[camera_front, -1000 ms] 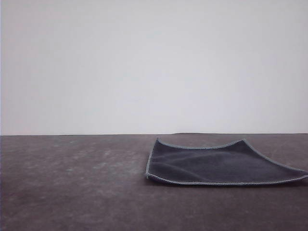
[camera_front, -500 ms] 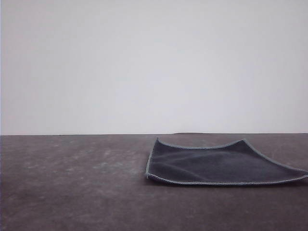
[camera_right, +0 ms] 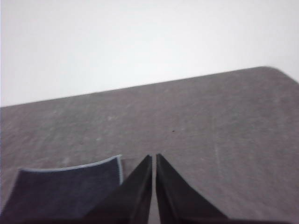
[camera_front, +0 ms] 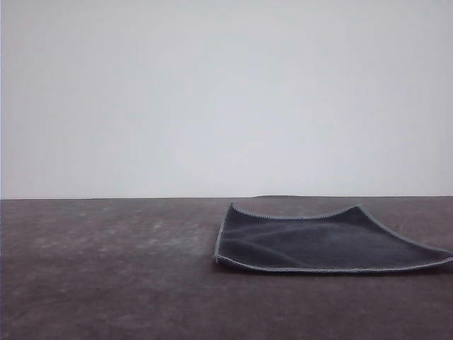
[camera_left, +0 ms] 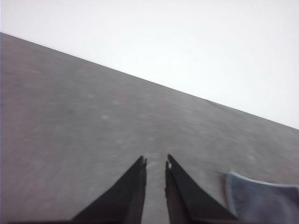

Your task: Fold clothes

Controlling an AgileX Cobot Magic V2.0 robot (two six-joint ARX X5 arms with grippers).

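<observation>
The clothes (camera_front: 318,241) are one dark charcoal-grey square cloth with light-grey stitched edging. It lies flat on the dark table (camera_front: 106,269), right of centre in the front view, with its far edge slightly raised. In the left wrist view my left gripper (camera_left: 155,162) hovers over bare table, its black fingers almost together with a narrow slit between them, and a cloth corner (camera_left: 261,200) lies beside it. In the right wrist view my right gripper (camera_right: 154,156) is shut with nothing in it, raised well above the table.
A plain pale wall (camera_front: 226,99) stands behind the table's far edge. In the right wrist view the table's rounded corner (camera_right: 275,70) shows far off. Bare tabletop stretches to the left of the cloth.
</observation>
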